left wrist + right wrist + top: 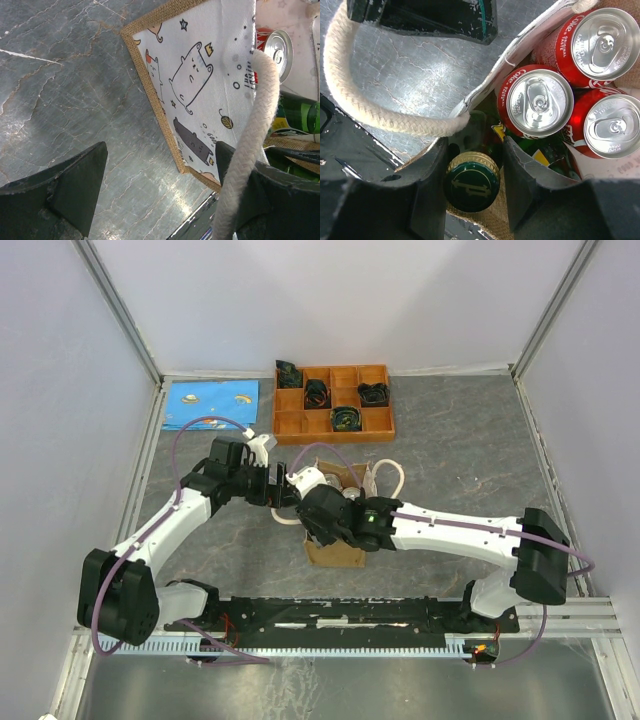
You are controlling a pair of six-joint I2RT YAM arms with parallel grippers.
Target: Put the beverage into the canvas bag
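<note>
1. Left hand (160, 155) spread wide, rope handle (260, 110) crossing one finger; canvas bag (200, 90) at its 4 o'clock from above.
2. Right hand (475, 147) clamps the green bottle (472, 185), upright, straight beneath it, inside the bag's mouth; cans (540, 102) at 1 o'clock.

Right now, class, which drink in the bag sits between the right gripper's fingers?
The green bottle, green-capped; the three red cans stand outside the right gripper.

"Coke" in white script runs down the red side of the upper can (600, 42) and of the middle can (538, 101) — the upper one also bears small capitals, with "RIGINAL" showing. Dark lettering on the canvas bag (200, 85) and the label of the green bottle (472, 184) — both unreadable.
</note>
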